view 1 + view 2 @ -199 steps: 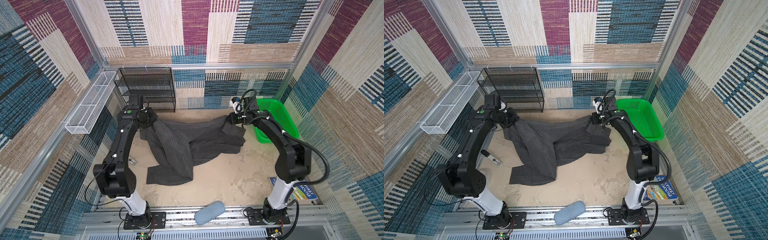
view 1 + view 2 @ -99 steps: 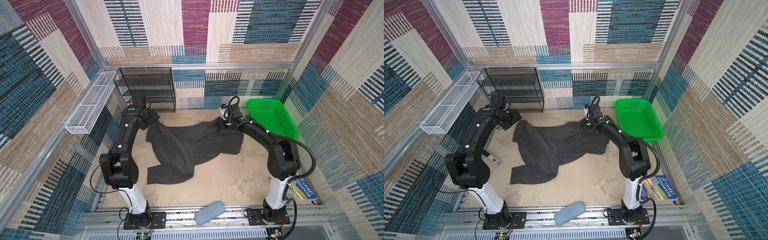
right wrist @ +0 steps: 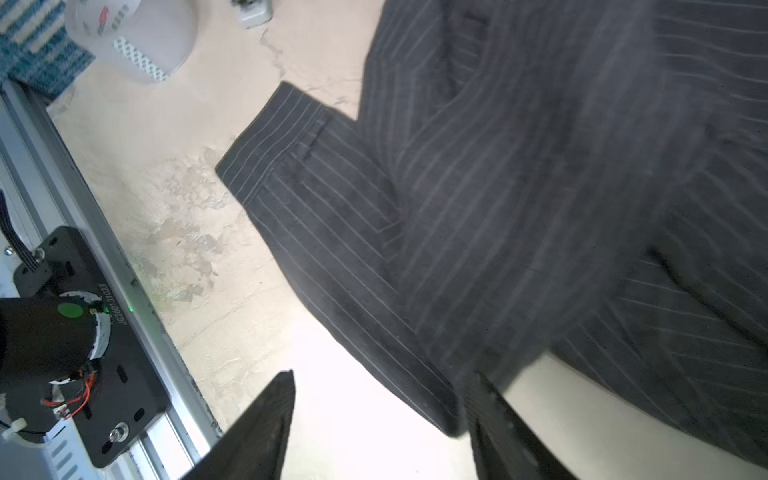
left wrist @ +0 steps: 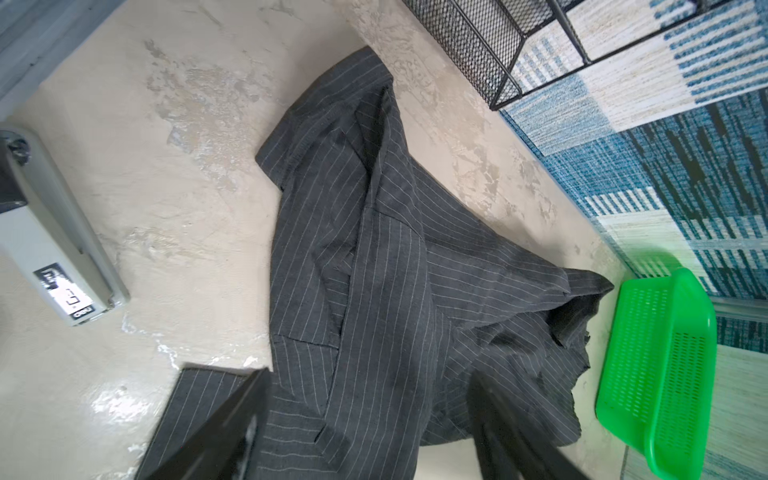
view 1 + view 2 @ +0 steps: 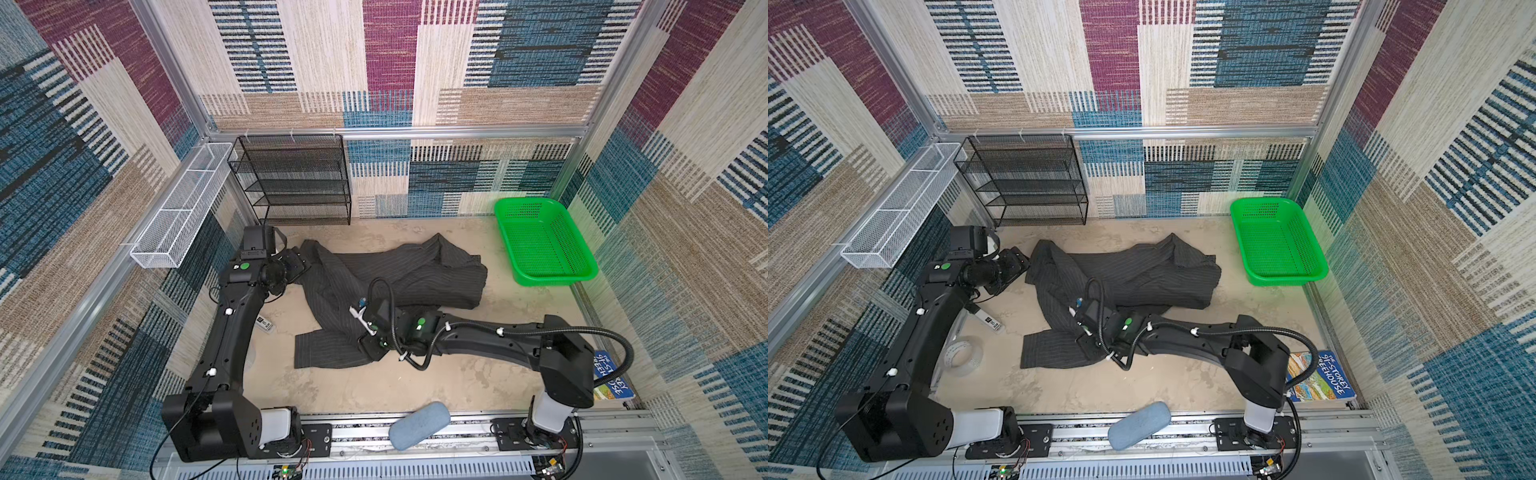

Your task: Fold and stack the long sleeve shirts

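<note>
The shirt (image 5: 436, 274) lies crumpled across the middle of the worktop (image 5: 374, 386), one sleeve stretched toward the front. The left hand (image 4: 368, 386) stands wide at its far left edge. The right hand (image 3: 380, 378) stands wide over the sleeve, gripping nothing.

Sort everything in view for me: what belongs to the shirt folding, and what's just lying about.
Job: dark charcoal pinstriped long sleeve shirt, lying crumpled.

Lying about: green plastic basket; black wire-mesh shelf rack; white wire tray; grey stapler; clear tape roll; blue-grey oblong case; picture book.
</note>
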Motion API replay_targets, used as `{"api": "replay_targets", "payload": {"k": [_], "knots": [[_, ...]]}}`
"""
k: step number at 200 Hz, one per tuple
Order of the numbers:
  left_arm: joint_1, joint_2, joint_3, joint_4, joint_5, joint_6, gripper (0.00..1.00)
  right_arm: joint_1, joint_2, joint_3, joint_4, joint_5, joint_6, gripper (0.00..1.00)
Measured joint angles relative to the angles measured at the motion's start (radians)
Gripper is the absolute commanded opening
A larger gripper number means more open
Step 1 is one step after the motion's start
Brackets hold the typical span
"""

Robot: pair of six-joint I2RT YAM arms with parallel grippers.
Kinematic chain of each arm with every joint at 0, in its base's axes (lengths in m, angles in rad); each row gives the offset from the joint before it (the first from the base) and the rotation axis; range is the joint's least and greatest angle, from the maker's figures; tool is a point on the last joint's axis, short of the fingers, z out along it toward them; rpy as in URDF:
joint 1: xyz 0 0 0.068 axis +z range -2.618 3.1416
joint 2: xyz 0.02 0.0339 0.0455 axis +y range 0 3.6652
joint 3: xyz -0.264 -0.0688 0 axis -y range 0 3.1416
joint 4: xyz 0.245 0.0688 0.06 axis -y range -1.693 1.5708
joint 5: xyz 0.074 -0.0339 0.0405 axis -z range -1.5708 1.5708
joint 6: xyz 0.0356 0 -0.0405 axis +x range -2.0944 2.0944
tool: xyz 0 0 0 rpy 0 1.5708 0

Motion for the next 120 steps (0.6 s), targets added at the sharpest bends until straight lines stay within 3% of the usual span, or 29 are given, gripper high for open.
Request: {"api": "replay_targets", "payload": {"k": [50, 110, 120], "knots": [[0.13, -0.104, -0.063, -0.005, 0.077, 0.0, 0.74, 0.066, 0.237, 0.194, 0.005, -0.019, -0.068, 0.66], [0.274, -0.134, -0.097, -0.007, 0.196, 0.008, 0.73, 0.071, 0.353, 0.228, -0.023, -0.071, -0.108, 0.67], [0.288, -0.139, -0.099, -0.008, 0.207, 0.009, 0.73, 0.071, 0.361, 0.234, -0.021, -0.071, -0.107, 0.62]]}}
